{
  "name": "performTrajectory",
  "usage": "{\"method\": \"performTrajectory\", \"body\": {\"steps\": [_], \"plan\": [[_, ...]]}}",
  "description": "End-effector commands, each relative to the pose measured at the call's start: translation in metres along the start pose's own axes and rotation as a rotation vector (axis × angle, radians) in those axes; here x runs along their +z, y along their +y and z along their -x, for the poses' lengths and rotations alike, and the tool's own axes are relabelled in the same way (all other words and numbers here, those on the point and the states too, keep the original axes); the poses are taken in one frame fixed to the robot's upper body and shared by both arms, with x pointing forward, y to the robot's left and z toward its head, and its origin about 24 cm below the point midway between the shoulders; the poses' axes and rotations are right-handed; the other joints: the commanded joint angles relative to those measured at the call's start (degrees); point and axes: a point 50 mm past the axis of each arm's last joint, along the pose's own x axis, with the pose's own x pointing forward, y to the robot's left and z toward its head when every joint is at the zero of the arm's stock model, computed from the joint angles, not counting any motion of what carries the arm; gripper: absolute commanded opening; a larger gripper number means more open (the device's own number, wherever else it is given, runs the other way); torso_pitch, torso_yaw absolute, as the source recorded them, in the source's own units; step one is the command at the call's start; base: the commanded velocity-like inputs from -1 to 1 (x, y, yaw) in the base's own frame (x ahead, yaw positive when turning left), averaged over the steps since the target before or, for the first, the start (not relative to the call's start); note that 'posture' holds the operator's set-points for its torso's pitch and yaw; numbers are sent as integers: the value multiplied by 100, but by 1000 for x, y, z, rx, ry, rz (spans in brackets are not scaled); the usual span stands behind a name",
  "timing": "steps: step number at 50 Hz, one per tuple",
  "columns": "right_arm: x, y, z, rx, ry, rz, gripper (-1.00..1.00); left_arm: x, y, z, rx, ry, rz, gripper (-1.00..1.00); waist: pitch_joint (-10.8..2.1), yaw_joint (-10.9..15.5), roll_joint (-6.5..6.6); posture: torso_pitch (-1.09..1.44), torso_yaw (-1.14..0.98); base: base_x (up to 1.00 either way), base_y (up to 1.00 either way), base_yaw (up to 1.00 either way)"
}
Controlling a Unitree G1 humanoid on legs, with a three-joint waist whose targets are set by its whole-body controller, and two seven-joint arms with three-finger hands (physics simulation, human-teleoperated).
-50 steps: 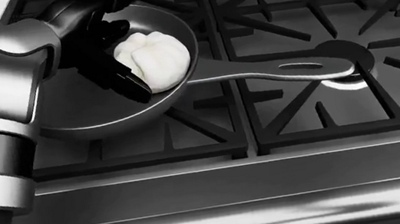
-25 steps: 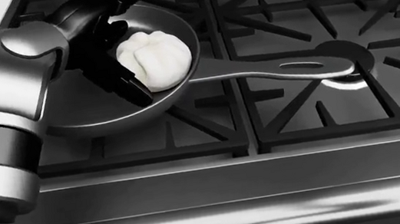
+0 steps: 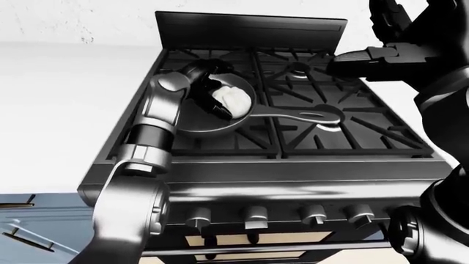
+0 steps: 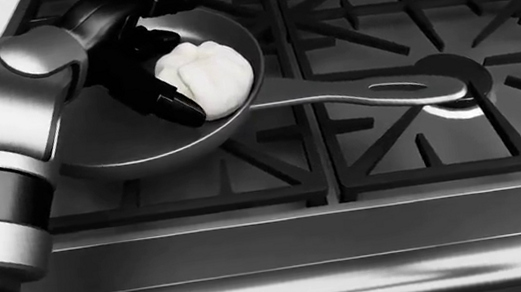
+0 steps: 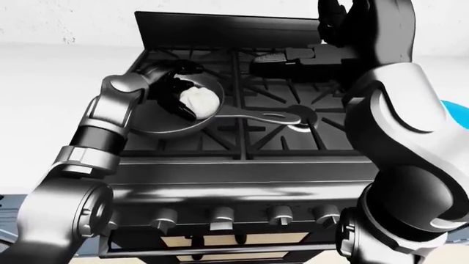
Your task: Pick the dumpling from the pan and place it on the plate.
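A white pleated dumpling (image 4: 209, 77) lies in the grey pan (image 4: 119, 145) on the stove's left burner. The pan's handle (image 4: 375, 91) points to the right. My left hand (image 4: 164, 68) is inside the pan, pressed against the dumpling's left side. One black finger (image 4: 179, 102) curls under its lower left edge and another reaches over the pan's top rim, so the hand is open around it. My right hand (image 3: 367, 55) hovers open above the upper right burner and holds nothing. No plate shows clearly.
Black grates (image 4: 413, 148) cover the stove top. A steel front ledge (image 4: 303, 239) and several knobs (image 3: 257, 215) lie below them. White counter (image 3: 66, 110) lies to the left. A light blue shape (image 5: 458, 115) peeks out behind my right arm.
The left hand's lower finger has curled in closer under the dumpling. The dumpling has stayed at about the same place in the pan.
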Motion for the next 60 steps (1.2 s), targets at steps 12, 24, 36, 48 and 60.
{"method": "performTrajectory", "body": {"steps": [12,24,36,48,60], "plan": [[11,-3,1,-14,-67,-5,100,14,1,3,27,-88,-57,60,-157,5,4,0,0,0,0,0],[12,-3,1,-15,-67,-3,100,5,-4,5,60,-106,-78,52,-159,2,17,0,0,0,0,0],[13,-4,2,-15,-70,-5,100,2,-4,6,92,-119,-83,29,-159,-2,29,0,0,0,0,0],[14,-3,1,-16,-70,-3,100,6,3,9,125,-139,-68,19,-163,-7,32,0,0,0,0,0],[12,-3,1,-14,-68,-2,100,9,10,12,160,-164,-50,7,-157,-10,40,0,0,0,0,0]]}}
